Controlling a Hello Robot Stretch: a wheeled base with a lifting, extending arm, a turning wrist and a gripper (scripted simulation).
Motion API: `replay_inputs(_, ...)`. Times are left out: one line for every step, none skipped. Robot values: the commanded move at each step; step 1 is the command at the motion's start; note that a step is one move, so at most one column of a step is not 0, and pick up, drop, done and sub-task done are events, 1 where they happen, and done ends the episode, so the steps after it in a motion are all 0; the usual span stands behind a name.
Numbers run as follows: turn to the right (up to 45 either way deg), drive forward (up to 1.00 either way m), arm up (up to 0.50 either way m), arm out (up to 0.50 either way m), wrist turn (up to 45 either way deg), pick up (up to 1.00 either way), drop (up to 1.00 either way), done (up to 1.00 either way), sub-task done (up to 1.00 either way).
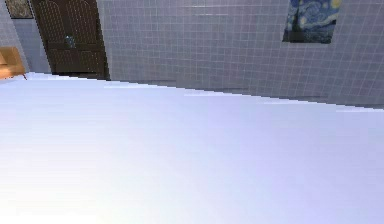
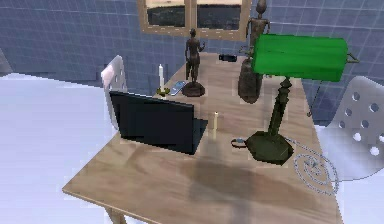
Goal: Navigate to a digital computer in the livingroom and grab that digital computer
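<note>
1. Left on the wooden table [image 2: 130, 182] we see the dark laptop [image 2: 155, 122], with a white chair [image 2: 113, 75] just behind it.
2. Right of it there's a small candle [image 2: 215, 125], then a green lamp [image 2: 290, 75].
3. Claw's state, and where the laptop sits from it: we honestly can't tell.

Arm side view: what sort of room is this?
Likely a home study corner or living room, though I can't be sure: a light wooden desk carries an open black laptop and a green-shaded desk lamp, with a dark bronze human figurine near a wood-framed window.
</note>
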Motion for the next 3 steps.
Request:
replay_inputs(0.0,0.0,0.5,0.0,0.0,0.0,0.0,0.0,0.0)
replay_inputs(0.0,0.0,0.38,0.0,0.0,0.0,0.0,0.0,0.0)
replay_inputs(0.0,0.0,0.0,0.34,0.0,0.0,0.0,0.0,0.0)
